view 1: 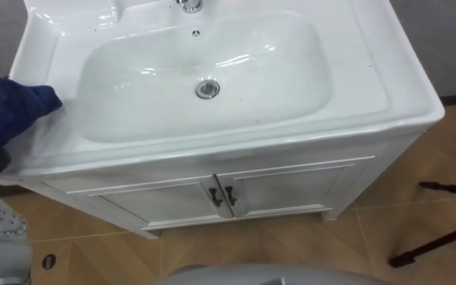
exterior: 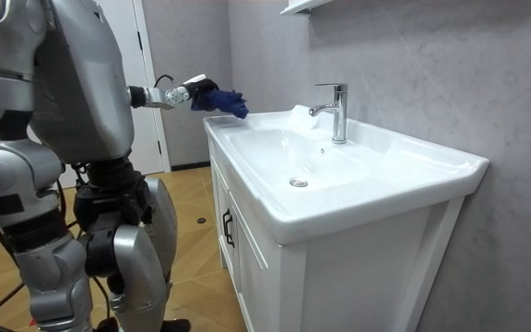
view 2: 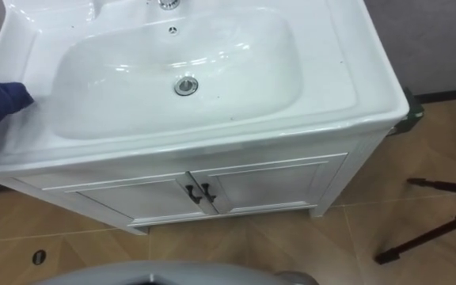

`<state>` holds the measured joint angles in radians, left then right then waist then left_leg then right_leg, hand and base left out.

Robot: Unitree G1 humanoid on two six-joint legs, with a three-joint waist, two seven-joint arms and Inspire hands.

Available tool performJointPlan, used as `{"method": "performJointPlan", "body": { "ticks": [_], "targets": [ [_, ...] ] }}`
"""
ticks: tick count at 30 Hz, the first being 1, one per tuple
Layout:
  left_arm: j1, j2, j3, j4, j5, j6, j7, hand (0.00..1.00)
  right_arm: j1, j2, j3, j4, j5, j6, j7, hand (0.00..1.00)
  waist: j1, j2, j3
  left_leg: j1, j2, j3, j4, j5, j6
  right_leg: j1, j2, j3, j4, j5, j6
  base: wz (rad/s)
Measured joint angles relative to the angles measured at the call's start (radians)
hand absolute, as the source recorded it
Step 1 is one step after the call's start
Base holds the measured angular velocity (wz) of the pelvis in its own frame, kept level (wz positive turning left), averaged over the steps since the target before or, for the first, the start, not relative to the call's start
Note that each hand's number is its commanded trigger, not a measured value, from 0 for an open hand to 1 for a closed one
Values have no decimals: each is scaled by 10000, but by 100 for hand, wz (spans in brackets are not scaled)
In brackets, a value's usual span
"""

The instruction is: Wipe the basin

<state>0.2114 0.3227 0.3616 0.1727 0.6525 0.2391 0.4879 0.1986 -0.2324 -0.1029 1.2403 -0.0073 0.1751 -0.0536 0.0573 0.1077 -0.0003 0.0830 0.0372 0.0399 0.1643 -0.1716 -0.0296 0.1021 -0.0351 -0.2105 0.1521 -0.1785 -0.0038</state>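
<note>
A white basin [view 1: 402, 95] tops a white cabinet, with a metal drain [view 1: 207, 89] in the middle of its bowl and a chrome tap [exterior: 337, 111] at the back. A dark blue cloth [view 1: 10, 111] hangs over the basin's left rim, its tip touching the flat ledge beside the bowl. My left hand [exterior: 194, 91] is curled round the cloth, held out at the level of the basin's near corner. In the eye views the cloth covers the hand. I stand upright in front of the cabinet.
Two cabinet doors [view 1: 291, 190] with dark handles [view 1: 222, 196] face me below the basin. Black tripod legs [view 1: 442, 237] lie on the wooden floor to my right. In the room view a white door [exterior: 146, 120] stands behind me, and a grey wall backs the basin.
</note>
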Motion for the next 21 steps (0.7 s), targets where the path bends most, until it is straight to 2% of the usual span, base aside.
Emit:
{"method": "performJointPlan", "body": {
  "ticks": [8,14,15,16,17,18,21],
  "targets": [
    [-99,-1,3,1,180,14,9,100,10,-4,3,8,8,1,25,0,-41,-6,3,44,0,67,-3,0,0,-7,4,102,3,1,1,-3],
    [-185,-3,1,1,254,54,10,100,-29,-1,16,20,49,6,27,0,-225,-27,19,-14,1,82,-8,0,0,-52,3,91,11,0,0,0],
    [-196,-3,0,1,443,77,10,84,-18,3,21,30,50,14,25,0,-255,-31,20,-20,1,91,-7,0,0,-63,3,103,18,0,1,-4],
    [-226,-3,0,1,607,104,10,75,-1,3,24,37,51,20,18,0,-261,-34,20,-22,0,110,-7,0,0,-74,3,125,20,0,1,-4],
    [-248,-2,0,1,656,120,10,13,2,3,24,37,49,27,10,0,-269,-35,19,-22,1,117,-7,0,0,-80,4,136,22,0,1,-4],
    [-283,-2,0,1,776,156,10,0,3,2,23,35,44,79,1,0,-275,-36,18,-21,0,124,-7,0,0,-84,5,148,23,0,1,-3],
    [-388,-3,0,1,1071,209,14,0,26,3,23,42,46,188,-30,0,-305,-30,18,-6,1,130,-8,0,0,-56,9,160,14,0,1,0]
  ]
}}
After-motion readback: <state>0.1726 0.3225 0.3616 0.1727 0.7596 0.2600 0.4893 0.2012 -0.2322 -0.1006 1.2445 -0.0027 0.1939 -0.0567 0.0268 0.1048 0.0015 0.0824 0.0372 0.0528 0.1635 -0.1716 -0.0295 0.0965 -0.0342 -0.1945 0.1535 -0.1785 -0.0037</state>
